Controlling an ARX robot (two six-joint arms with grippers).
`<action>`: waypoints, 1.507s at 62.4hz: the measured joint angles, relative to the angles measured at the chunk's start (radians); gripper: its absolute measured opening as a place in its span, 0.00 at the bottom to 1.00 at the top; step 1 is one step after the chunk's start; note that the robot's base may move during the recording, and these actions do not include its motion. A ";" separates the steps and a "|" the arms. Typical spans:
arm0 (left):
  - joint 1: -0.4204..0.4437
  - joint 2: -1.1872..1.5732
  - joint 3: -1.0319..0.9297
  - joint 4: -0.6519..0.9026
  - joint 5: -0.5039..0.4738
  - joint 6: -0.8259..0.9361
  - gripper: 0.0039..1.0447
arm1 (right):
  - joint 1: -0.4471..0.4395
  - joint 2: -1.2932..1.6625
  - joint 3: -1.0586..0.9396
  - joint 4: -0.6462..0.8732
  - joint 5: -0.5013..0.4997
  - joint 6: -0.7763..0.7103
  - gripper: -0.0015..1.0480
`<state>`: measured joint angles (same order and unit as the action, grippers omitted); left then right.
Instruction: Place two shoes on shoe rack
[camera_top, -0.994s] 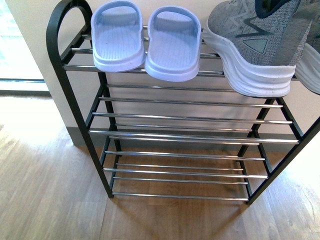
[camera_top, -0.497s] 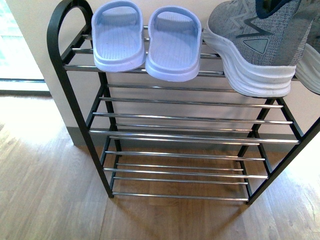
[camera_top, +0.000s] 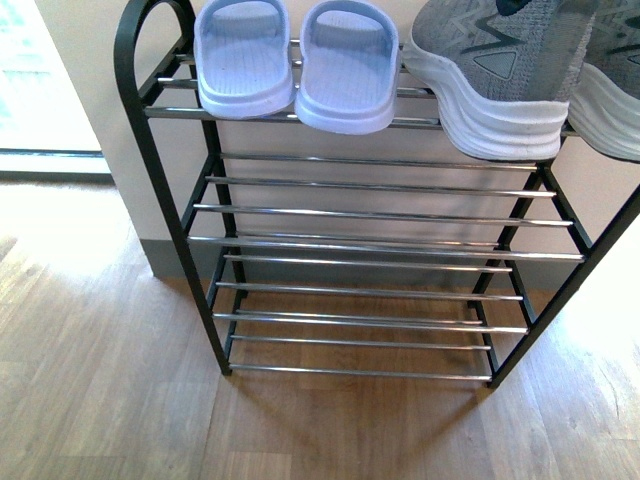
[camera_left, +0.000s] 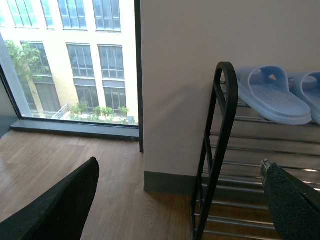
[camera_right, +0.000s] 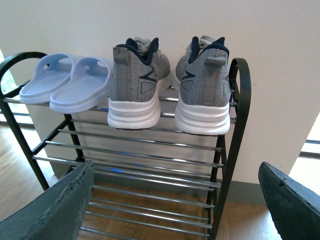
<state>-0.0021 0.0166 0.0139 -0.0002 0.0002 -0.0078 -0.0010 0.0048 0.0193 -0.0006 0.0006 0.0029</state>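
Two grey sneakers stand side by side, heels outward, on the top tier of the shoe rack (camera_right: 239, 115): one shoe (camera_right: 134, 85) beside the sandals, the other shoe (camera_right: 204, 90) by the rack's end frame. In the front view the first shoe (camera_top: 495, 70) and the edge of the second (camera_top: 610, 90) overhang the top rods of the rack (camera_top: 150, 130). My right gripper (camera_right: 172, 205) is open and empty, back from the rack, facing its lower tiers. My left gripper (camera_left: 175, 200) is open and empty near the rack's other end frame (camera_left: 220, 140).
A pair of pale blue slide sandals (camera_top: 295, 60) fills the left half of the top tier. The lower chrome tiers (camera_top: 370, 240) hold nothing. A cream wall (camera_left: 175, 75) is behind the rack, a large window (camera_left: 75, 60) further left, and wooden floor (camera_top: 100, 380) in front.
In the front view the rack and shoes now sit a little higher and look slightly smaller in the picture. Nothing on the rack has moved.
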 joint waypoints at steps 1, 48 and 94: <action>0.000 0.000 0.000 0.000 0.000 0.000 0.92 | 0.000 0.000 0.000 0.000 0.000 0.000 0.91; 0.000 0.000 0.000 0.000 0.000 0.000 0.91 | 0.000 -0.001 0.000 0.000 0.000 0.000 0.91; 0.000 0.000 0.000 0.000 0.000 0.000 0.91 | 0.000 -0.001 0.000 0.000 0.000 0.000 0.91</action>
<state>-0.0021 0.0162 0.0139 -0.0002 -0.0002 -0.0078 -0.0010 0.0036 0.0193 -0.0006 0.0006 0.0029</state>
